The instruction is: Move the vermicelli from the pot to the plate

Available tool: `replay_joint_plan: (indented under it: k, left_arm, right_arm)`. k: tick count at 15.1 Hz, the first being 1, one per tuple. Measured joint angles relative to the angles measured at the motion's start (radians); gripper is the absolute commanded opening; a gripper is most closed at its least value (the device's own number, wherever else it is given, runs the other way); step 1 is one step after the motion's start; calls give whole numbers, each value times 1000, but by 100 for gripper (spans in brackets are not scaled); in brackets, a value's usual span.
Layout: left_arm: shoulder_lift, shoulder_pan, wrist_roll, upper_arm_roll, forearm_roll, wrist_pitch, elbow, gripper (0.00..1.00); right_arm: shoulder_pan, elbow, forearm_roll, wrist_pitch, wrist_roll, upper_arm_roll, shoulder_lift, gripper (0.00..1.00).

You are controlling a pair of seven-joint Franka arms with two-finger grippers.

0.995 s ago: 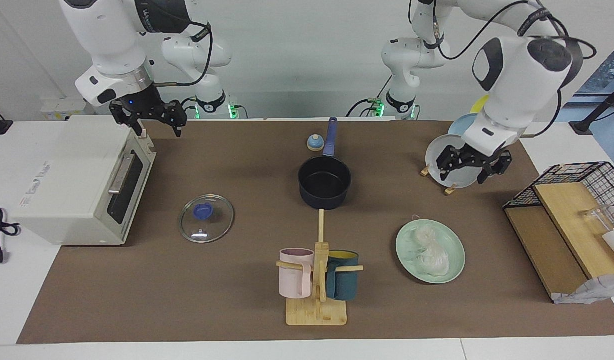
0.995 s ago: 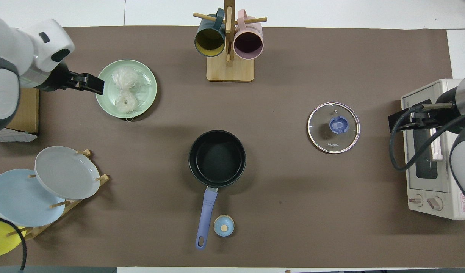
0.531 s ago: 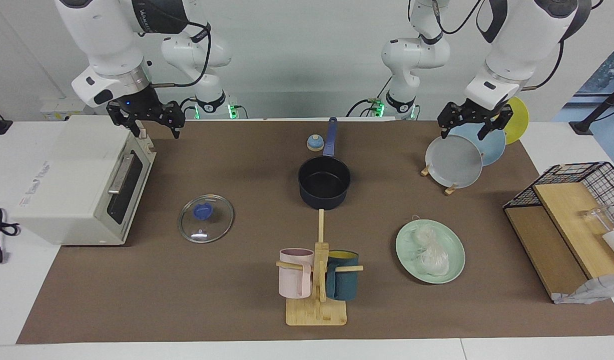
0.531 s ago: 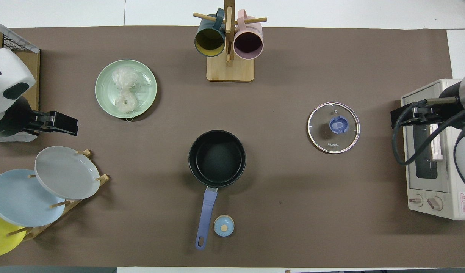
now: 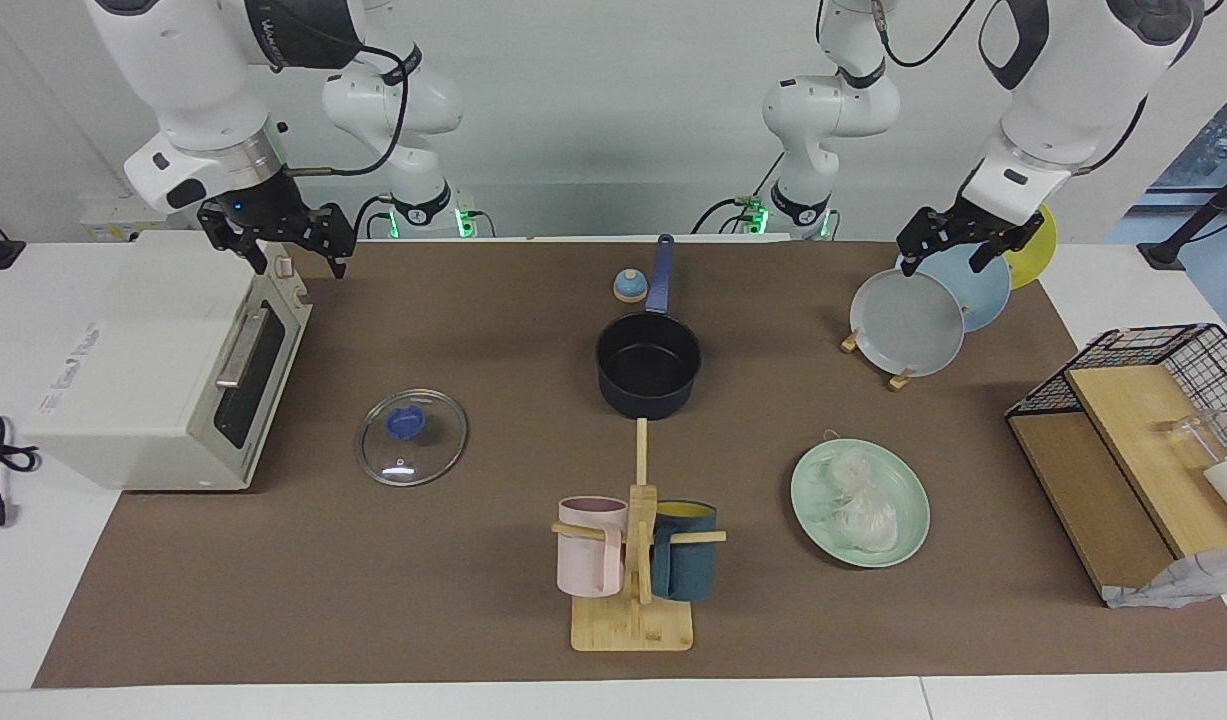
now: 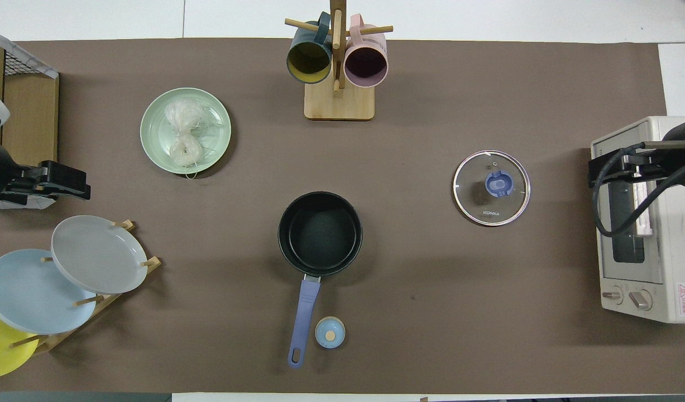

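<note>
Two clumps of vermicelli lie on the mint-green plate, at the left arm's end of the table. The dark pot stands mid-table, its black inside bare and its blue handle pointing toward the robots. My left gripper hangs open and holds nothing, over the plate rack. My right gripper waits open and holds nothing, over the toaster oven's corner.
A glass lid lies near the toaster oven. A mug rack stands farther out than the pot. Grey, blue and yellow plates lean in a rack. A small blue knob sits beside the handle.
My left gripper has pulled back from beside the green plate, rising toward the robots over the plate rack. My right gripper has drifted slightly toward the oven. The vermicelli has not moved.
</note>
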Motion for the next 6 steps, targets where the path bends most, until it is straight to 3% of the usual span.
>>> replay_joint_plan:
  k: [6]
  left_arm:
    - [0,3,19,0,-16,0,1,100]
  right_arm:
    - [0,0,0,0,0,0,0,100]
